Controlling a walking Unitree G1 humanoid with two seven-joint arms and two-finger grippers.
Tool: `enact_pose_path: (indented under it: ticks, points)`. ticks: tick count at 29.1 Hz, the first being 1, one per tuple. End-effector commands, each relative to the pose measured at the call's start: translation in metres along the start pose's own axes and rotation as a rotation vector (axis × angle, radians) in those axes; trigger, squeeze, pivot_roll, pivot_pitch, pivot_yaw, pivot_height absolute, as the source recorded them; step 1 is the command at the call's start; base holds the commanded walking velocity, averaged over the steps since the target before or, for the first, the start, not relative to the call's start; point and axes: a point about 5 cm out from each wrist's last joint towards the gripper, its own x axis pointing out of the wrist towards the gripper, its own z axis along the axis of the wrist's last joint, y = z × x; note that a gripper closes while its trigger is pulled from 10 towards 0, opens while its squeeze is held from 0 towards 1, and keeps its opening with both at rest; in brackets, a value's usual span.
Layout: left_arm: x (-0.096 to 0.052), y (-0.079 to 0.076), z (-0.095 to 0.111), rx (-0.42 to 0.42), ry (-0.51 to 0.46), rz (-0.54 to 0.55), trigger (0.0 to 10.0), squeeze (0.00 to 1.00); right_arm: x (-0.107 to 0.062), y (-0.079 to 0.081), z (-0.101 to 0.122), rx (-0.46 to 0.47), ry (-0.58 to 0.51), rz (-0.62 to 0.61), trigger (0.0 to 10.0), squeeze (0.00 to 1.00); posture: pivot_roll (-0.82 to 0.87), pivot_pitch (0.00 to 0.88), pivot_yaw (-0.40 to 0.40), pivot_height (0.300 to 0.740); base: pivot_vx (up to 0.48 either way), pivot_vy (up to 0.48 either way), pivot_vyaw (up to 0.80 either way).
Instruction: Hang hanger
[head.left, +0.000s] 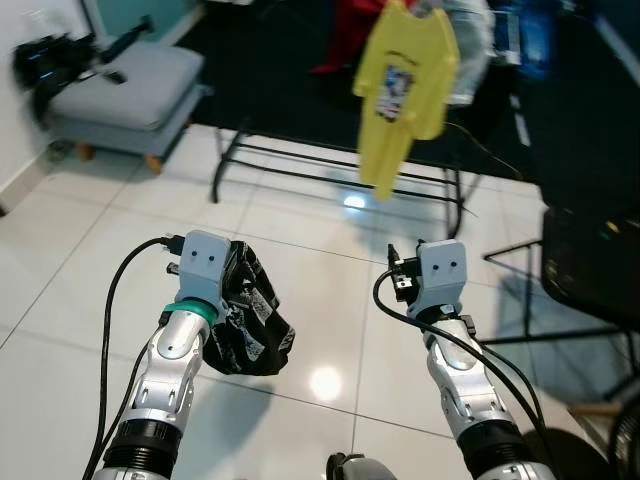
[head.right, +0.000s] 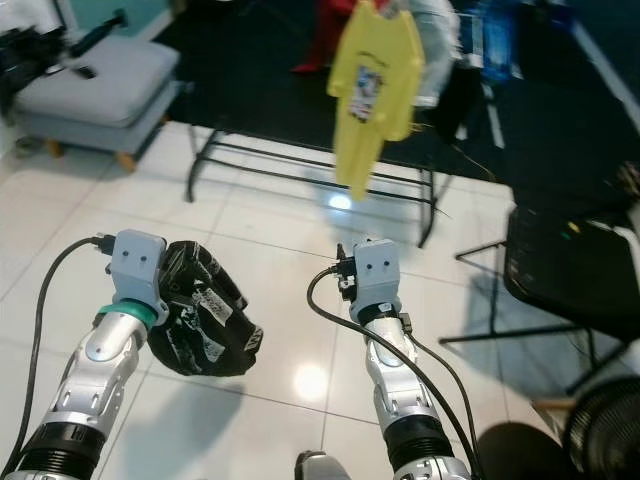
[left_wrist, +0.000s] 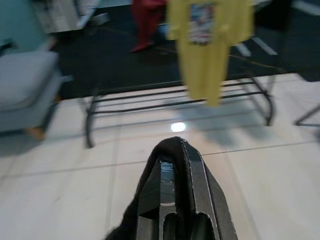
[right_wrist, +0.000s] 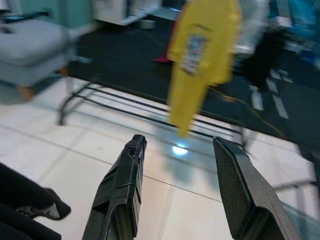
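Left end effector (left_wrist: 175, 200) clamps a black garment (head.left: 245, 320); right end effector (right_wrist: 182, 195) gapes empty. Hanger perhaps buried inside; loose cloth could snag the rack (head.left: 330, 165).

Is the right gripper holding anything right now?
No, the right gripper has its two black fingers spread apart with only bare floor tiles between them, while the dark garment is in the left gripper.

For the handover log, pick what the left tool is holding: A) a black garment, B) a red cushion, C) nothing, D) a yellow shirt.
A: the left tool is closed on a black garment bunched beside its wrist, while the yellow shirt hangs ahead over the rack.
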Motion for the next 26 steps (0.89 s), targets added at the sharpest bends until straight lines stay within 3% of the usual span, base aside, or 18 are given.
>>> enact_pose_path:
  ticks: [1, 6, 9, 13, 20, 26]
  points:
    - [0.001, -0.002, 0.003, -0.013, -0.008, -0.004, 10.0, 0.00, -0.002, -0.002, -0.004, 0.009, 0.011, -0.012, 10.0, 0.00, -0.02, 0.025, -0.012, 0.740, 0.000, 0.000, -0.80]
    - [0.001, -0.001, 0.001, -0.040, 0.004, 0.009, 10.0, 0.00, -0.002, -0.002, -0.004, 0.006, 0.009, -0.008, 10.0, 0.00, -0.02, 0.025, -0.014, 0.740, 0.000, 0.000, -0.80]
    - [0.000, -0.002, -0.002, -0.097, 0.033, 0.012, 10.0, 0.00, -0.002, -0.001, -0.004, 0.007, 0.006, -0.005, 10.0, 0.00, -0.02, 0.026, -0.013, 0.740, 0.000, 0.000, -0.80]
    - [0.000, -0.001, -0.002, -0.101, 0.037, 0.012, 10.0, 0.00, -0.002, -0.001, -0.003, 0.007, 0.003, -0.005, 10.0, 0.00, -0.02, 0.027, -0.011, 0.740, 0.000, 0.000, -0.80]
    - [0.001, 0.003, 0.000, -0.072, 0.021, 0.021, 10.0, 0.00, -0.002, -0.001, -0.004, 0.005, 0.001, -0.005, 10.0, 0.00, -0.02, 0.028, -0.009, 0.740, 0.000, 0.000, -0.80]
    - [-0.005, 0.011, -0.009, 0.014, 0.028, 0.057, 10.0, 0.00, -0.002, 0.005, -0.004, -0.026, -0.009, 0.039, 10.0, 0.00, -0.01, 0.028, -0.015, 0.740, 0.102, 0.000, 0.00]
